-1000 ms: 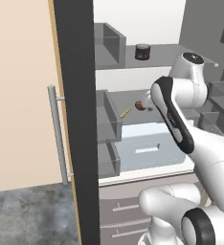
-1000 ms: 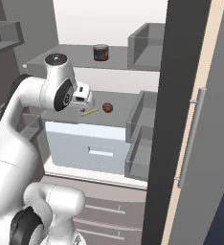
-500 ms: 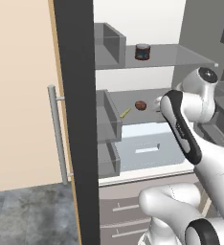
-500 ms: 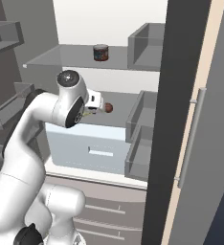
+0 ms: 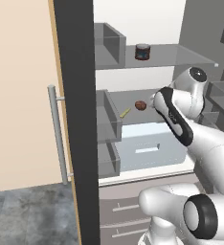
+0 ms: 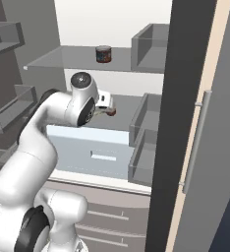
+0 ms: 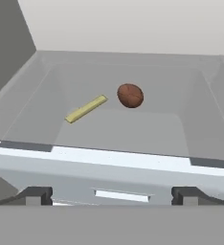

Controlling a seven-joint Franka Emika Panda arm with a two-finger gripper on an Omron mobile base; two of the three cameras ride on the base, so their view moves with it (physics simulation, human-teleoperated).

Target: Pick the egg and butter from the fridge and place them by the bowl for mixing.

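Hand view: we're looking into the fridge point(image 7: 18, 72) at its middle shelf point(image 7: 118, 129). The egg point(image 7: 130, 95), brown, sits toward the back; the butter point(image 7: 86, 109), a thin yellow stick, lies just beside it on the left, angled, not touching. Our gripper point(image 7: 111, 194) is held short of the shelf's front edge w/ jaws spread wide, nothing between them.

Left base view: egg point(image 5: 140, 105) and butter point(image 5: 125, 113) lie on the same shelf, a dark jar point(image 5: 142, 51) one shelf up, well apart.

Handling, as we judge it: egg is light, round, smooth, fragile, so likely to roll or slip; we'd close across its middle, gently. Butter looks light, thin and prob. soft; we'd pinch across its narrow width near mid-length, fingers square to the stick. The bowl isn't in sight from here.
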